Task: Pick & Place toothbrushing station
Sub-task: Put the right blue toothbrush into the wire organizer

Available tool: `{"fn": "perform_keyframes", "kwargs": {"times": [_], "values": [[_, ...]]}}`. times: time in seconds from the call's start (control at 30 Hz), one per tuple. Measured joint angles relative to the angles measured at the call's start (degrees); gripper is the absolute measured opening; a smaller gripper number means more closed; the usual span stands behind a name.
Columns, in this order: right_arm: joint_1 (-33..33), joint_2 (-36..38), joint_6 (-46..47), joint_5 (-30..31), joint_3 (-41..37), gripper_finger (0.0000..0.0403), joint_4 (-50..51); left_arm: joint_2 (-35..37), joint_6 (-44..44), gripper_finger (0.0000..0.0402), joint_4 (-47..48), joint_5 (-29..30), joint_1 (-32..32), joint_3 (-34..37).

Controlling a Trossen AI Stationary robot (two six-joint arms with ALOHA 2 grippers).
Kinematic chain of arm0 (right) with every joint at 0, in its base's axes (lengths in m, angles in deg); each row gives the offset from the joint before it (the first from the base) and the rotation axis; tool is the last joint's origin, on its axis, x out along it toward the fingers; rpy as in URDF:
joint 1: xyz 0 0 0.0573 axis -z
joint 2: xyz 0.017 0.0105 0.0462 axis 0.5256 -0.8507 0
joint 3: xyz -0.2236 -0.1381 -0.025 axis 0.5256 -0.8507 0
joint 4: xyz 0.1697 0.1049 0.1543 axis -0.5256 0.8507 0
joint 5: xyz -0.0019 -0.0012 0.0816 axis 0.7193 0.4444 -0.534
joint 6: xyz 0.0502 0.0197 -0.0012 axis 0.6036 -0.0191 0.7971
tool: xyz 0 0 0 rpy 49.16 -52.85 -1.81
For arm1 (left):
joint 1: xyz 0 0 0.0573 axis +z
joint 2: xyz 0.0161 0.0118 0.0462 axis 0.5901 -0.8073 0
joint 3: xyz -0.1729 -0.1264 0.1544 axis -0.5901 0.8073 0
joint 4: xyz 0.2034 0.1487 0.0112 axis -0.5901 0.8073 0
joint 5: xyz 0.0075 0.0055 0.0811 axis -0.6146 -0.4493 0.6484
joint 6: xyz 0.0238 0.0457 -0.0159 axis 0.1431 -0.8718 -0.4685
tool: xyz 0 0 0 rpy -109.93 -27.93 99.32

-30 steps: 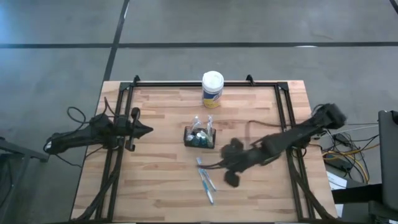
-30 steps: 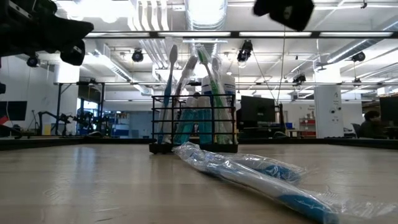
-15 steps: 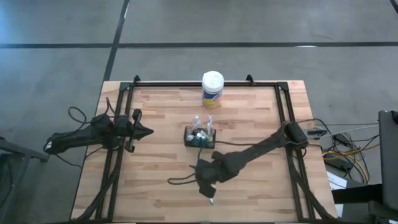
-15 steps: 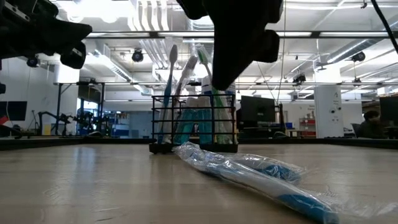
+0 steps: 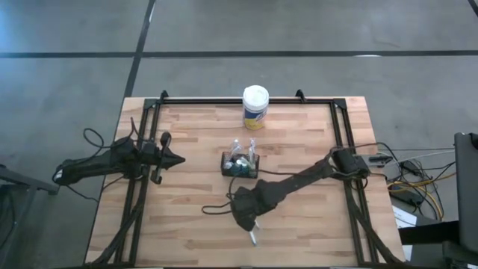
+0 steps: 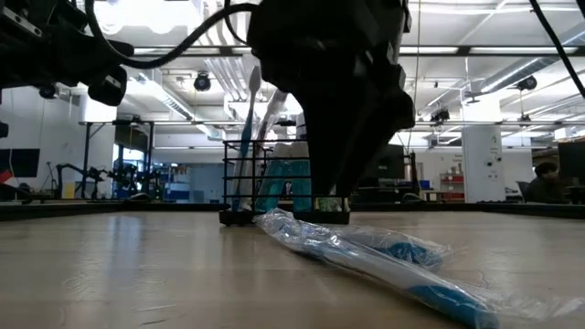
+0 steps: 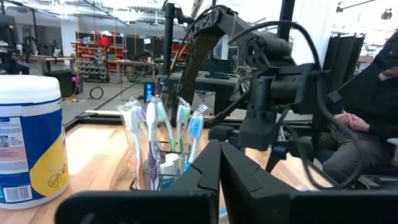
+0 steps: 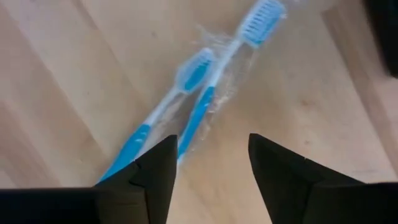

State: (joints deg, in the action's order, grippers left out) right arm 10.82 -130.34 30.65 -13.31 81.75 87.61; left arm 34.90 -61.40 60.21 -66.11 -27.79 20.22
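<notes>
One caddy (image 5: pixel 240 165), one canister (image 5: pixel 255 107), two wrapped toothbrushes (image 8: pixel 186 112)

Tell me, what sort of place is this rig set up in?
Likely a robotics lab or workshop: a wooden table on bare concrete floor, open ceiling with strip lights, equipment racks behind.

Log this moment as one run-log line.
right claw: open, above wrapped toothbrushes | left claw: shut, waiting at table's left | caddy: untouched

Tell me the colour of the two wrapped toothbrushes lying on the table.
Blue and white toothbrushes in clear wrap; the right wrist view shows them best.
</notes>
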Motion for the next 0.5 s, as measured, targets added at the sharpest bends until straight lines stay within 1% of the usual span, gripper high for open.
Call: {"fn": "perform_keyframes", "kwargs": {"times": [0.07, 0.27, 0.5], "values": [[0.02, 0.01, 0.20, 0.05, -0.63, 0.0199, -0.41, 0.00, 0.33, 0.0010, 0.00, 0.00, 0.00, 0.00], [-0.13, 0.02, 0.21, -0.52, -3.78, 0.0201, -6.68, 0.00, 0.32, 0.0008, -0.25, 0.00, 0.00, 0.00], [-0.23, 0.04, 1.71, -0.63, -5.35, 0.0201, -7.23, 0.00, 0.32, 0.0011, -0.28, 0.00, 0.00, 0.00]]}}
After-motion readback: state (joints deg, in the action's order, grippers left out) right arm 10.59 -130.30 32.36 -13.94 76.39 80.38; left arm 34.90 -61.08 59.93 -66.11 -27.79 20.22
